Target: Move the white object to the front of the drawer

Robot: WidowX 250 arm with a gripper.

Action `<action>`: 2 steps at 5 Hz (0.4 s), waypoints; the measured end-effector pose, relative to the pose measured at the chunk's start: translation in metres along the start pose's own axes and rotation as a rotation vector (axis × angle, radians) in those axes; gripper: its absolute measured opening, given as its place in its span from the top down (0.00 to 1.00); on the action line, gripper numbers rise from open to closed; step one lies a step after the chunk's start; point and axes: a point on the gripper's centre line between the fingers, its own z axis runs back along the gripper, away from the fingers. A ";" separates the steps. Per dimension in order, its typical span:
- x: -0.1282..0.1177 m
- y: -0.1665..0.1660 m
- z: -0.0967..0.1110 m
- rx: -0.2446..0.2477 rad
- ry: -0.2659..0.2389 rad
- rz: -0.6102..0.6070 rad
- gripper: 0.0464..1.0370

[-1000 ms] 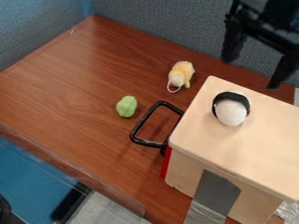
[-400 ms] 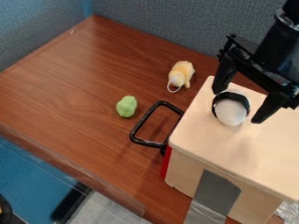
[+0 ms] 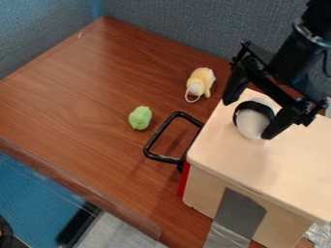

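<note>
A reddish-brown wooden table [image 3: 84, 92] spreads across most of the view, with a grey fabric partition [image 3: 174, 29] standing along its far edge. On the right sits a pale wooden box with a smooth, round-cornered top [image 3: 259, 169]; a dark grey patch [image 3: 239, 210] covers part of its near side, and a red strip [image 3: 184, 179] runs down the edge beside the handle. The black robot arm enters from the upper right, and its black two-finger gripper [image 3: 246, 119] hangs slanted over the far left part of the box top. Its fingers are spread wide, one on each side of the white object; whether the finger on the right touches it, I cannot tell. A black, squared loop handle [image 3: 161, 158] sticks out from the left side of the box, over the table. The task's thing, a rounded white object with a black band round it [image 3: 252, 125], is on top of the box, between the gripper's fingers. A pale yellow and white plush toy with a thin white loop [image 3: 201, 80] lies on the table beyond the handle, and a small, lumpy light green object [image 3: 140, 117] lies just left of the handle.
</note>
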 end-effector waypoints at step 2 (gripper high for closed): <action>-0.001 0.007 -0.011 -0.017 0.007 0.001 0.54</action>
